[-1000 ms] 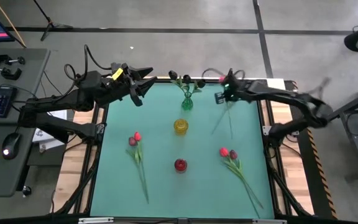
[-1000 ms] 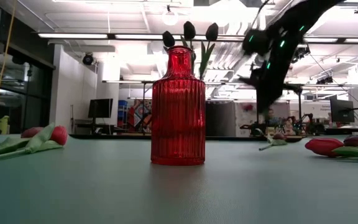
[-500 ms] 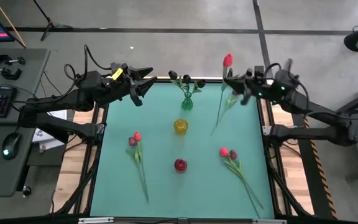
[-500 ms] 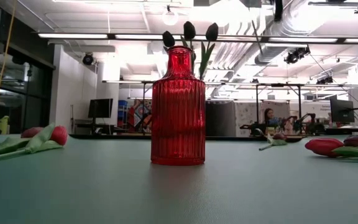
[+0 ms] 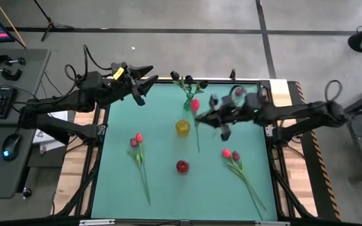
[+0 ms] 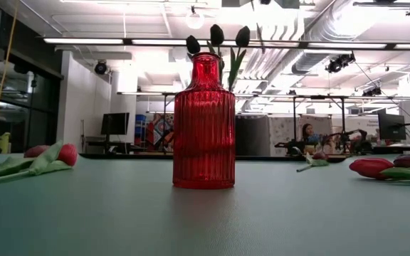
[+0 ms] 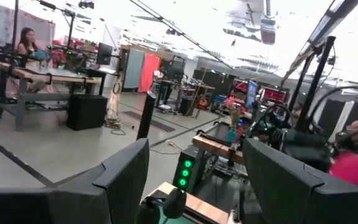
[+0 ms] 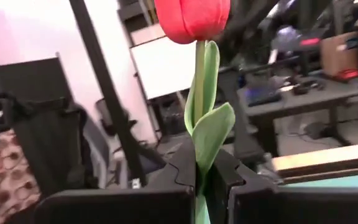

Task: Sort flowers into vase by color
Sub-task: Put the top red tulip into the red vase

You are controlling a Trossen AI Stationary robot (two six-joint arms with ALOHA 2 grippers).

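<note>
My right gripper [image 5: 204, 117] is over the table's middle, just right of the yellow vase [image 5: 182, 127], and is shut on a red tulip [image 5: 195, 105]. In the right wrist view its head [image 8: 191, 17] stands beyond my fingertips [image 8: 201, 177]. The green vase [image 5: 189, 101] at the far side holds near-black flowers [image 5: 187, 80]. The red vase [image 5: 182, 166] stands nearer. Two tulip pairs lie flat on the table, one left [image 5: 137, 148], one right [image 5: 232, 157]. My left gripper [image 5: 147, 82] waits open at the far left corner. My right gripper pinches the tulip's green stem [image 8: 199, 167] between its two fingers, just below the leaves [image 8: 210, 134]. The fingers lie across the stem. The flower is lifted clear of the table, and the rest of the stem [image 5: 198, 141] trails away from the hold.
The three vases stand in a row down the table's middle. In the low view the red vase [image 6: 205, 124] fills the centre, with tulips lying at the left [image 6: 48, 158] and right [image 6: 390, 168]. The red vase stands between the flower pairs.
My right gripper has lifted the red tulip off the table's far right part, swung it up and back toward the right edge, then carried it left toward the vases. The tulip, which lay flat on the mat, is now clear of the table.
</note>
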